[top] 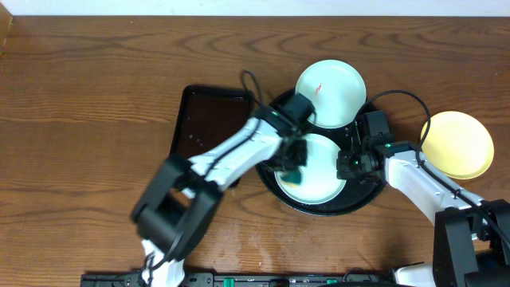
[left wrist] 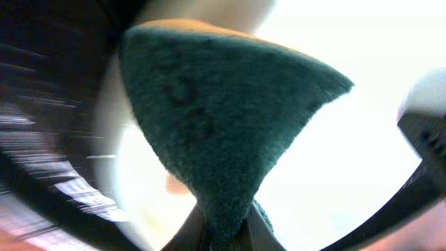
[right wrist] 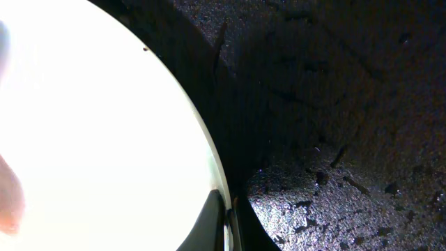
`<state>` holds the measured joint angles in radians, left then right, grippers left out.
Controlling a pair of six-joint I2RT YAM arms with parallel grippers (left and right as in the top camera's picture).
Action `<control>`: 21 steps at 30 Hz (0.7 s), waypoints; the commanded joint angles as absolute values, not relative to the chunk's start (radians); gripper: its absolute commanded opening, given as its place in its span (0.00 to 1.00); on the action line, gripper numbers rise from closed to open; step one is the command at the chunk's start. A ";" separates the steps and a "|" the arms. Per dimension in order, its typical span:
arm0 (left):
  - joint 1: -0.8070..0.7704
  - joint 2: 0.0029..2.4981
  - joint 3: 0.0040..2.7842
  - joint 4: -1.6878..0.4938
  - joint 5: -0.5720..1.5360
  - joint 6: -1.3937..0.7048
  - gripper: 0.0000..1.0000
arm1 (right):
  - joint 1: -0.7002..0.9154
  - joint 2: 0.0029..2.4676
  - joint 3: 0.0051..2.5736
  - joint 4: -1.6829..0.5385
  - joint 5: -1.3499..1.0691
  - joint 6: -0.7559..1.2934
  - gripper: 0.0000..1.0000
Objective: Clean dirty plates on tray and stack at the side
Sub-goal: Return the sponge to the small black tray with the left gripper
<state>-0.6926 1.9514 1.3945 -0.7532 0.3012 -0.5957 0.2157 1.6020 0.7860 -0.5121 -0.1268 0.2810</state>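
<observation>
The big round black tray sits on the brown wooden counter. It is shiny and dotted with little water drops. A round white plate lies flat inside it. The left fingers are squeezed tight on a fuzzy teal sponge. The sponge is bent into a pointy shape and is carried over that plate. The right fingers pinch the plate's thin edge on its right side. A second white plate with a small red smear rests on the tray's far rim. A smooth pale yellow plate lies on the counter, right of the tray. A dark flat tray with rounded corners lies to the left.
</observation>
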 commanded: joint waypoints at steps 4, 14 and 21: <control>-0.675 1.737 1.394 -0.821 0.036 -0.521 0.08 | 0.218 1.623 0.763 -0.523 -0.086 0.273 0.01; -0.519 1.647 1.362 -0.943 -0.221 -0.505 0.08 | 0.218 1.623 0.765 -0.524 -0.088 0.238 0.01; -0.381 1.740 1.257 -0.858 -0.141 -0.505 0.37 | 0.218 1.587 0.765 -0.541 -0.117 0.211 0.01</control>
